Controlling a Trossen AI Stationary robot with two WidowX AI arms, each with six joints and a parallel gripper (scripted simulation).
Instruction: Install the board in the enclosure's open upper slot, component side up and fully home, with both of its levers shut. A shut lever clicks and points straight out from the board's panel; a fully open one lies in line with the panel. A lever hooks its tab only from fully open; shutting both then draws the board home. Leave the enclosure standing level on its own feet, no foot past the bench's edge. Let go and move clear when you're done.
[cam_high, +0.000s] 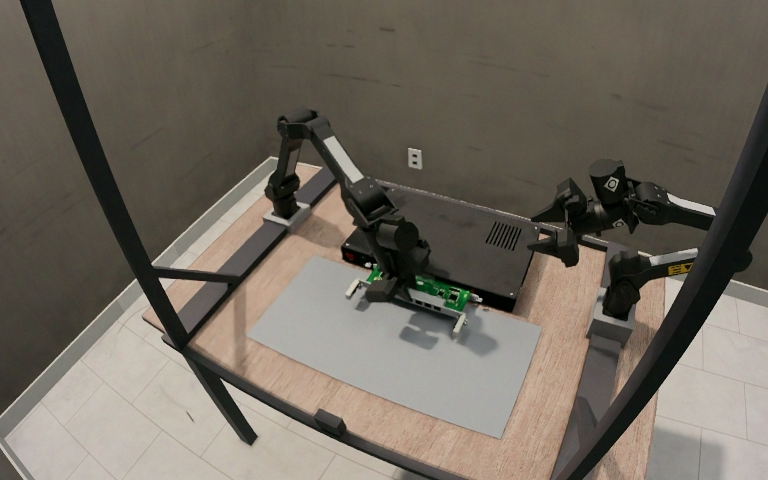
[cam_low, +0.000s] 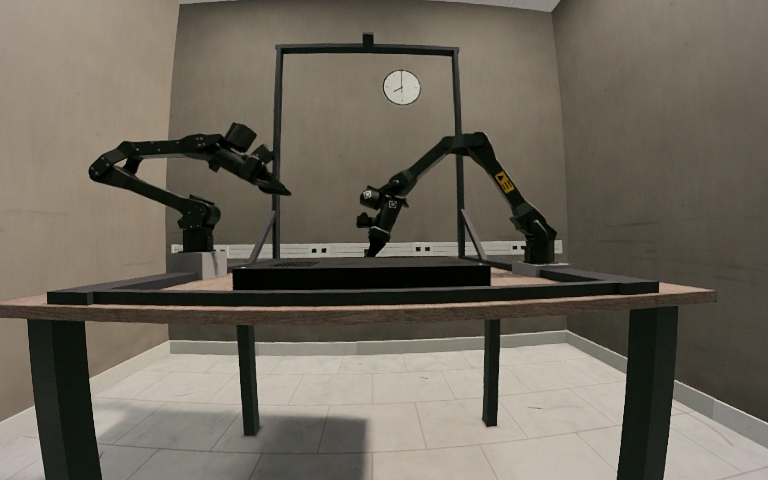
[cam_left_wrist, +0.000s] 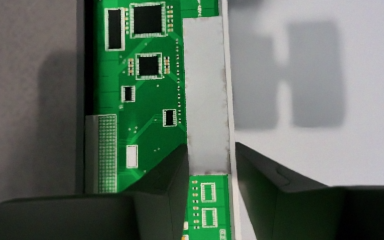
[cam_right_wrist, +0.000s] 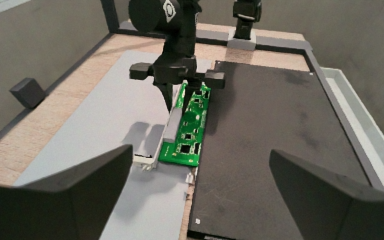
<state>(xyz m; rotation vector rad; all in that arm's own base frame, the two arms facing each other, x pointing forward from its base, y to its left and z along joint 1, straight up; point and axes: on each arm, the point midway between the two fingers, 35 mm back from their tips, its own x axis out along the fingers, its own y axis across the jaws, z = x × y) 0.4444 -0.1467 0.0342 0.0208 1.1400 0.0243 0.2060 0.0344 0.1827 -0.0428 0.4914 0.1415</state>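
The enclosure (cam_high: 453, 226) (cam_low: 362, 277) (cam_left_wrist: 35, 125) (cam_right_wrist: 260, 130) lay flat on the worktop (cam_high: 220, 339) (cam_low: 362, 314) (cam_right_wrist: 55, 115), and the step in hand looked to be lining the board up with its slot. The board (cam_high: 436, 288) (cam_left_wrist: 145, 95) (cam_right_wrist: 190, 125) hung along the enclosure's front edge, component side up, above the mat (cam_high: 396, 362) (cam_left_wrist: 310, 160) (cam_right_wrist: 95, 110). The left hand (cam_high: 398, 287) (cam_low: 373, 251) (cam_left_wrist: 209, 150) (cam_right_wrist: 176, 114), in front of the enclosure, was pinching the board by its panel edge; the right hand (cam_high: 531, 233) (cam_low: 287, 192) (cam_right_wrist: 201, 154), spread and holding nothing, waited beyond the enclosure's vented end. Both levers (cam_high: 352, 288) (cam_high: 459, 324) (cam_right_wrist: 143, 160) seemed to stick out from the panel, away from the enclosure, so the next move probably called for swinging each fully open, in line with the panel, before a straight, level push inward.

The enclosure's slot mouth and feet were hidden, and whether the board's rear edge had entered could not be told. The left hand covered part of the panel, and the tabs were too small to make out
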